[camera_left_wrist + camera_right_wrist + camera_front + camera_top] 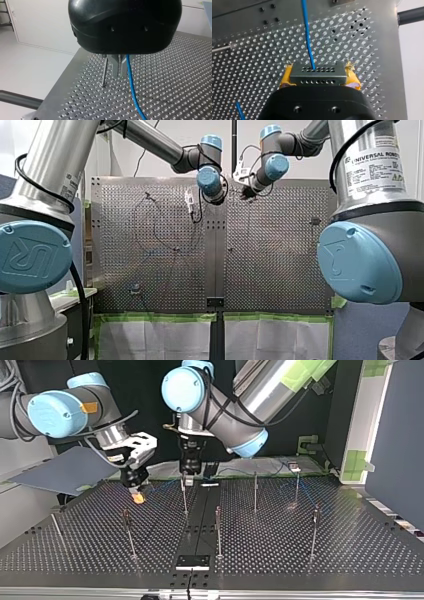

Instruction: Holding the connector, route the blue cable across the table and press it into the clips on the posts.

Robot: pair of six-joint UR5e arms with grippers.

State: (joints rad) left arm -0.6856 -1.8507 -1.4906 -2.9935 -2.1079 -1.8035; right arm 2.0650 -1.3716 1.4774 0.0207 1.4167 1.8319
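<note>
In the right wrist view my right gripper [318, 75] has its yellow pads [285, 77] shut on a grey connector block [317, 73]. The blue cable [308, 32] leaves the block and runs ahead over the perforated table [249, 62]. In the left wrist view my left gripper [119, 71] has its metal fingers shut, and the blue cable [131, 90] comes out right at their side and trails down to the table. A thin post [105, 71] stands just beside those fingers. In the top view my right gripper [136, 495] hangs low at the left and my left gripper [187, 477] hangs over a post [184, 497].
Several thin posts stand on the table, among them ones at the middle [218, 532], the right [314, 530] and the left [128, 532]. A black plate [192, 561] lies at the near edge in the top view. A grey sheet [60, 472] lies beyond the table's left.
</note>
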